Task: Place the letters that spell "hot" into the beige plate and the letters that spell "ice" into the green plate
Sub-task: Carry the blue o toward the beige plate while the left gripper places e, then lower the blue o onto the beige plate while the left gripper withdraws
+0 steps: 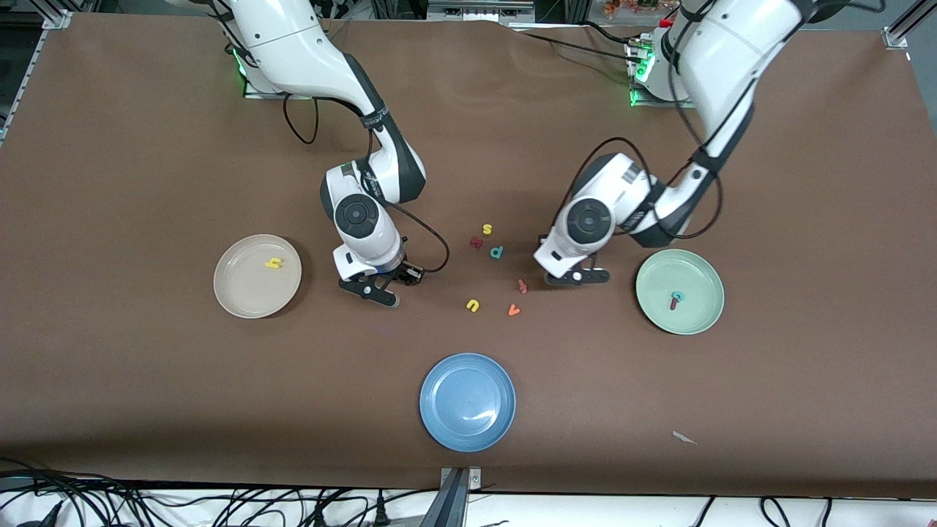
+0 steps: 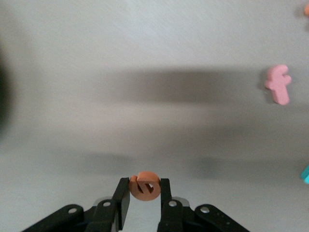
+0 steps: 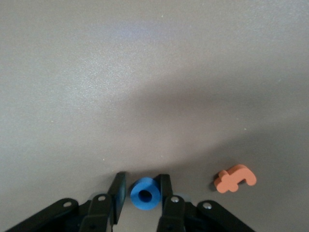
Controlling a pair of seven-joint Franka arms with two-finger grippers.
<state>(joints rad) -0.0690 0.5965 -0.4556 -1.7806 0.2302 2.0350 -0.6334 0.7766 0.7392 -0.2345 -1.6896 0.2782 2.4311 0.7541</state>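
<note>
My left gripper [image 2: 145, 182] is shut on the orange "e" [image 2: 145, 187], low over the table beside the green plate [image 1: 695, 311]. That plate holds the teal "c" [image 1: 678, 296] and the dark red "i" [image 1: 673, 303]. My right gripper [image 3: 143, 178] is closing on the blue "o" [image 3: 145, 194], down at the table beside the beige plate [image 1: 245, 293]. The yellow "h" [image 1: 273, 263] lies in the beige plate. The orange "t" [image 3: 235, 178] lies on the table close to the right gripper's fingers. In the front view the left gripper [image 1: 578, 277] and right gripper [image 1: 382, 291] hide their letters.
Loose letters lie between the two grippers: a yellow "s" [image 1: 487, 229], a dark red letter [image 1: 476, 241], a teal "p" [image 1: 496, 252], a dark red "f" [image 1: 523, 286], a yellow "u" [image 1: 473, 305] and an orange "v" [image 1: 514, 310]. A blue plate [image 1: 468, 402] sits nearer the front camera.
</note>
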